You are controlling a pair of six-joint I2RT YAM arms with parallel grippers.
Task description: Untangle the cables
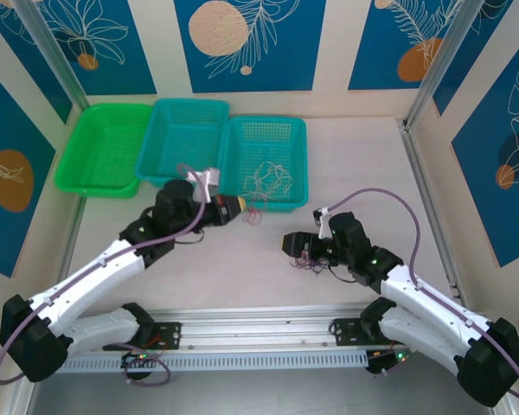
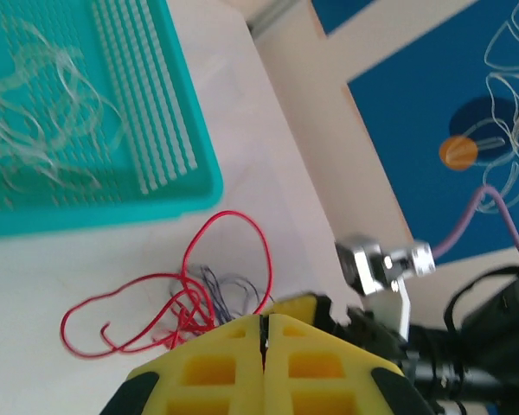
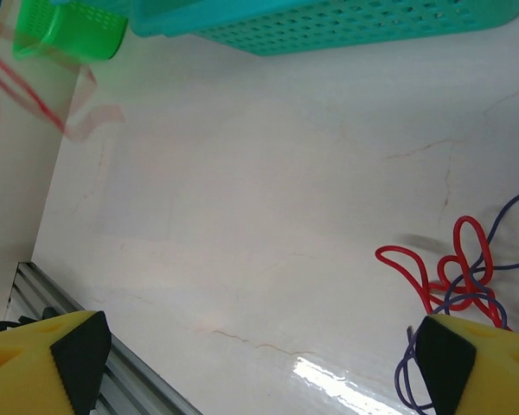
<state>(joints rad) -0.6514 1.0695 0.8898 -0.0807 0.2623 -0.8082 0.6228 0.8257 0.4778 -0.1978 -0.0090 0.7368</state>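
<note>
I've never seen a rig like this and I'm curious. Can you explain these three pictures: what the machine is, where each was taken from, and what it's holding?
These are two robot arms, left and right, bolted at the near edge of a table. One picture looks down from above. The other two come from a camera on each wrist, so its own yellow fingers show. On the table sit a green basket, a teal basket, and another teal basket holding pale wires. The left gripper is shut and seems to pinch a red wire snarl. The right gripper is open, holding nothing, beside a red and purple snarl.
</note>
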